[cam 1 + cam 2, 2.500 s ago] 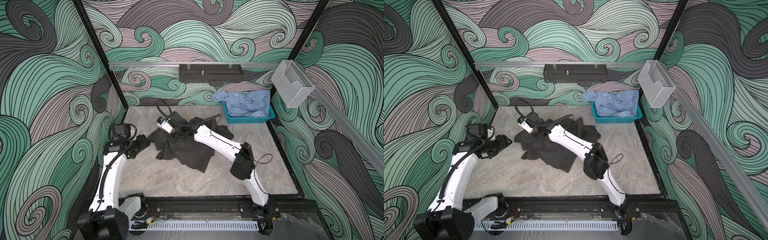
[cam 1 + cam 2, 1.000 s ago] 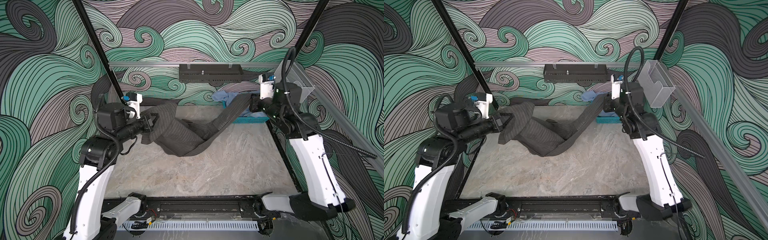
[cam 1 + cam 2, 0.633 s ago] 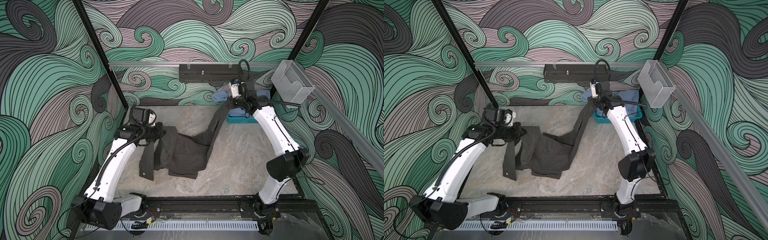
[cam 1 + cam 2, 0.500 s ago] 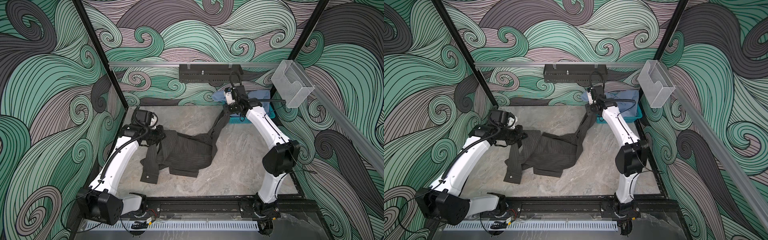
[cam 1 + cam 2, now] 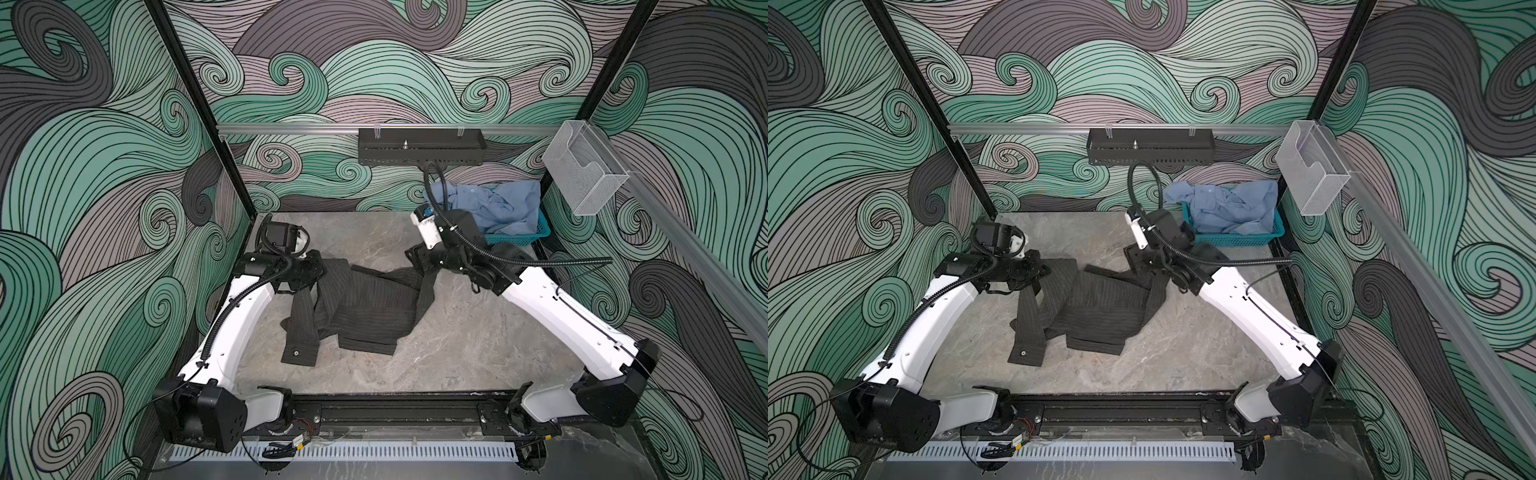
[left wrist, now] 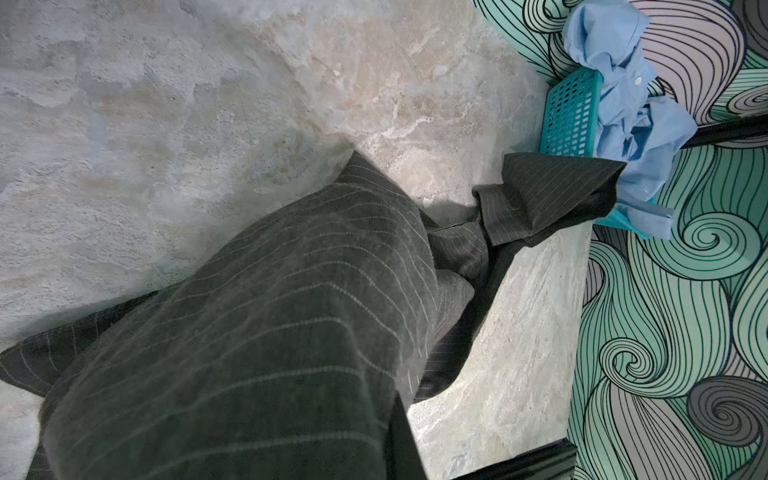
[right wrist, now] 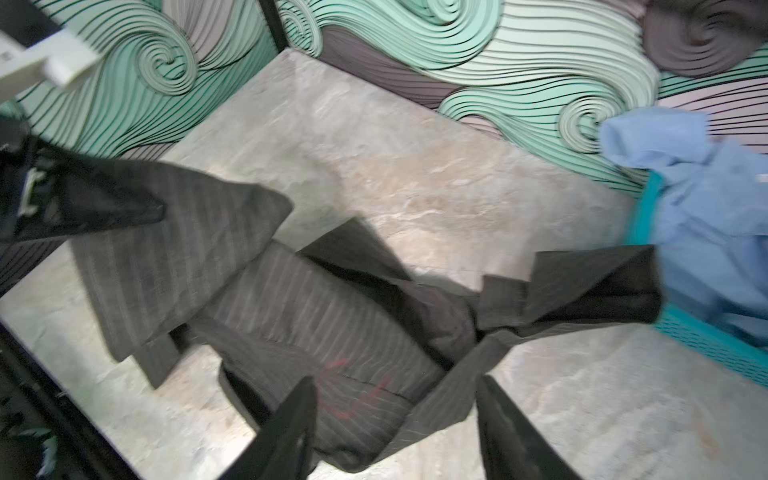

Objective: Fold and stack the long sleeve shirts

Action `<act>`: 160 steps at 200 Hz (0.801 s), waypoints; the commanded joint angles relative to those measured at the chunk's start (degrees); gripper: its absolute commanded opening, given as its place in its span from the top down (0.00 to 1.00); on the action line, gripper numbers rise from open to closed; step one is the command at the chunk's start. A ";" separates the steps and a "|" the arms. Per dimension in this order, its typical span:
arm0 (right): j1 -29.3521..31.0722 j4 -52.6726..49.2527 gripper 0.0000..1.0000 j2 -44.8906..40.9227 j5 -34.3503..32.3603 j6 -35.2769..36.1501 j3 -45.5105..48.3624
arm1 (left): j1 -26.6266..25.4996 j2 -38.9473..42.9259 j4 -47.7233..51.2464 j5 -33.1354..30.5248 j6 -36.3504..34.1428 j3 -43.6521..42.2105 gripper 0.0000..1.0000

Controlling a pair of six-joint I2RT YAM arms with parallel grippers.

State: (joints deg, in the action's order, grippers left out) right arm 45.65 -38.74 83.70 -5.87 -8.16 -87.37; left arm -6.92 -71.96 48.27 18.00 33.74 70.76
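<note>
Charcoal pinstriped shirt [image 5: 365, 305] lies rumpled on the marble tabletop [image 5: 457, 345], its long axis running side to side between the two arms in both top views. One end is bunched at the left gripper [image 5: 319, 271], which is clamped tight on a fold of it and holds that corner raised off the table. The opposite end reaches to just beside the teal mesh basket [image 5: 521, 240] in the far right corner. A sleeve breaks off the main line and points toward the near edge, ending in a flat cuff [image 5: 297, 353] with one pale button. The lower hem slants toward the near right.

The right gripper [image 7: 395, 432] hangs over the basket-side end with its jaws standing well apart. The shirt lies well below the fingers [image 7: 291, 419] and is not pinched by them.

The light blue shirt [image 5: 1229, 203] sits crumpled in the basket and spills over its rim, with no clear axis to read.

In the left wrist view the draped cloth covers that gripper's fingers almost entirely. In the top views the right arm hides the dark shirt's end near the basket, so I cannot tell whether it touches the basket. The right wrist view is blurred. The collar and button placket cannot be picked out among the folds.
</note>
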 commanded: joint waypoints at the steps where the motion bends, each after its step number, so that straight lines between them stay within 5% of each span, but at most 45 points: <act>1: 5.01 4.02 0.50 6.89 2.44 -10.24 7.47 | 1.69 1.38 -0.46 -1.47 0.53 -0.75 0.93; 27: 10.04 7.00 0.62 14.26 3.26 -14.89 8.49 | 3.65 2.14 0.22 -1.31 0.27 -1.49 0.84; 94: 15.30 10.53 0.66 29.50 6.43 -20.05 5.80 | 7.49 3.98 2.22 -0.25 -1.28 -1.43 0.68; 122: 15.32 6.39 0.67 28.86 5.13 -19.06 9.66 | 8.54 5.12 3.27 -0.50 -2.30 -0.95 0.53; 160: 13.37 -3.03 0.73 20.21 1.84 -16.62 20.41 | 8.89 6.04 4.24 -1.04 -4.56 -1.39 0.48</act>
State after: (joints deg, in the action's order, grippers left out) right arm 60.66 -32.51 110.39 -0.89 -25.96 -72.44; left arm 1.45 -67.44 50.22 17.47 31.73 68.53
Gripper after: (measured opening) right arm 0.284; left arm 0.515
